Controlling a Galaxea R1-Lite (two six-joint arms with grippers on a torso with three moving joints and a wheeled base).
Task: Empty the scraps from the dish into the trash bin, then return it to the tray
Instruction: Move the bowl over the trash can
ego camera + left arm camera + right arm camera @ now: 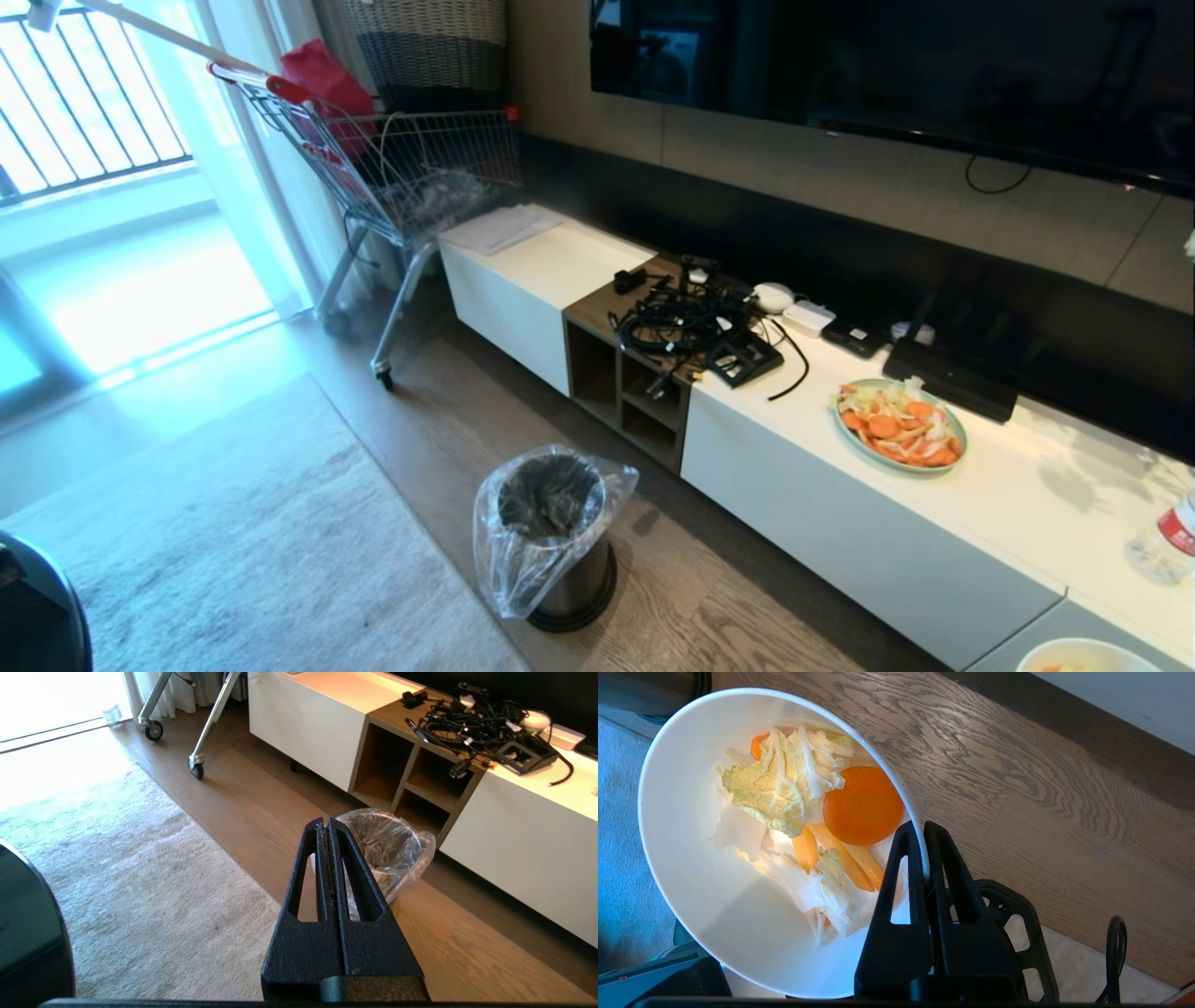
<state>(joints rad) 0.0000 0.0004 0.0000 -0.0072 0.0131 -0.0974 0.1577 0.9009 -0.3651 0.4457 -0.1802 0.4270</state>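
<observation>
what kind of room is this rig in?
Most likely a home living room: a wall-mounted TV above a long low media cabinet, a pale rug on wood flooring, and a bright balcony door.

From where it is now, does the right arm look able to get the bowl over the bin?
Probably yes. The right gripper is shut on the bowl rim, scraps still inside, above bare floor. The bin stands open-topped, nothing around it, though the bowl isn't over it yet.

No text, label or number is legible; the bottle [1167, 541] carries a red label, unreadable.
</observation>
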